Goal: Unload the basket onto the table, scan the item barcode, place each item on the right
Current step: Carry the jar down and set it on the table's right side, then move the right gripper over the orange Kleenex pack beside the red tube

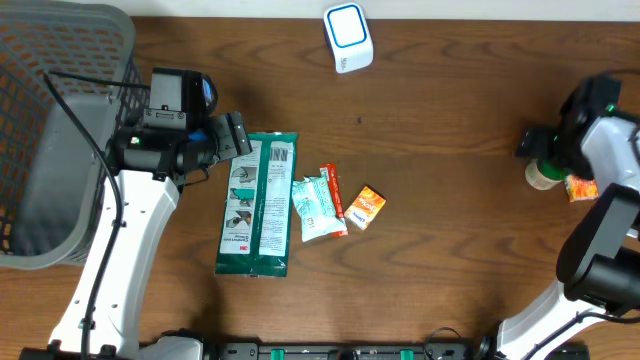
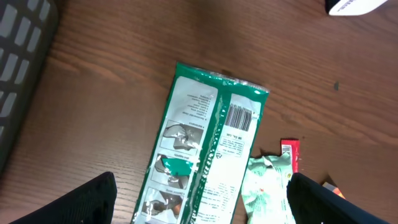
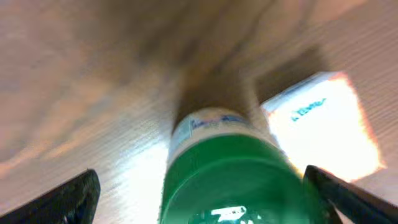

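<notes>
Left fingers (image 2: 87, 202) are wide apart with nothing gripped. We see both tips at the bottom corners of the left wrist view, hovering above the desk (image 2: 112, 37). Directly below and ahead of them lies the green packet (image 2: 205, 149), flat, printed back up. Its barcode (image 2: 240, 117) shows near the far end, right of the centre seam. Toward the right fingertip is a crumpled pale-green sachet (image 2: 264, 186), right against the packet's edge, with a red stick (image 2: 290, 154) beside it. In the overhead view a small orange box (image 1: 366, 208) sits just past the stick. Well ahead of these fingers and to their right is the white scanner (image 1: 348, 37), which has a blue ring on its face. Off to their left is the grey basket (image 1: 45, 150).

Right fingers (image 3: 59, 199) are apart too, spread either side of a green bottle (image 3: 230, 174). There is a clear gap on one side; the other side is close and we cannot tell if it touches. They are not clamped. The view is blurred, but we can tell the bottle is upright. Just beside the bottle is an orange-and-white packet (image 3: 323, 121) on the desk. The scanner is well apart from these fingers.
</notes>
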Robot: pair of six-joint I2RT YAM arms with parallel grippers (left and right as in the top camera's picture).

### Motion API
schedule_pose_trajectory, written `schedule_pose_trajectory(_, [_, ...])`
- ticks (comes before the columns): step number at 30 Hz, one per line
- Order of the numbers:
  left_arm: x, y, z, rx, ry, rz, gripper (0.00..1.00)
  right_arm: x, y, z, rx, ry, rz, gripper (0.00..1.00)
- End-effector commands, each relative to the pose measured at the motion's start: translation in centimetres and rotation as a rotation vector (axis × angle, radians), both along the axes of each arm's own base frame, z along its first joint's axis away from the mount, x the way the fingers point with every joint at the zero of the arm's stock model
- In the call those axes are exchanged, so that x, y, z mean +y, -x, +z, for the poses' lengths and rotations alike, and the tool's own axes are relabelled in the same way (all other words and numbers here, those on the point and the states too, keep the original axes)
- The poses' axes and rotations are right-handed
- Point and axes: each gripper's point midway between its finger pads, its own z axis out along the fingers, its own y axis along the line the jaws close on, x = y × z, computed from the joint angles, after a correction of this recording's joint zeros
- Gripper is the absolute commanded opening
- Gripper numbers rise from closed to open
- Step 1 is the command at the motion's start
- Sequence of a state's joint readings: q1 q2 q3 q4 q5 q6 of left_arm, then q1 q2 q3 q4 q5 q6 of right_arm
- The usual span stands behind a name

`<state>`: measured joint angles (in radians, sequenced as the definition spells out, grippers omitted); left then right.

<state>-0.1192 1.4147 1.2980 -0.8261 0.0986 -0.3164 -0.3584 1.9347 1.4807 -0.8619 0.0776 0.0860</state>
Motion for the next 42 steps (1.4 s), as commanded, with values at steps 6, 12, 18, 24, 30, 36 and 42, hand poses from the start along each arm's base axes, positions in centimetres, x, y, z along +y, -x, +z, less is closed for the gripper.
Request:
schedule_pose_trajectory(6, [0.2, -0.1, -0.1, 0.001, -0.010, -0.002, 0.88, 3.7, -2.8, 11.5, -0.164, -0.151, 0.032, 0.99])
schedule_pose_trajectory(12, [0.2, -0.1, -0.1, 0.001, -0.010, -0.002, 0.88, 14.4, -4.0, 12.8, -0.245, -0.609, 0.230, 0.96])
schedule_pose_trajectory(18, [0.2, -0.1, -0.1, 0.001, -0.010, -0.002, 0.88, 21.3, -3.2, 8.2, -0.140, -0.646, 0.291, 0.75])
schedule_pose_trajectory(24, [0.2, -0.1, -0.1, 0.001, -0.010, -0.002, 0.88, 27.0, -0.1, 0.9, 0.006, -0.548, 0.278, 0.71])
schedule_pose_trajectory(30, [0.2, -0.1, -0.1, 0.001, -0.010, -0.002, 0.88, 32.7, 3.2, -4.6, 0.011, -0.415, 0.459, 0.69])
schedule_pose_trajectory(36, [0.2, -0.1, -0.1, 0.001, -0.009, -0.002, 0.88, 35.5, 4.9, -6.2, -0.016, -0.217, 0.620, 0.67])
schedule_pose_trajectory(42, [0.2, -0.1, -0.1, 0.001, -0.010, -0.002, 0.88, 37.4, 3.7, -3.3, -0.077, -0.167, 0.803, 0.64])
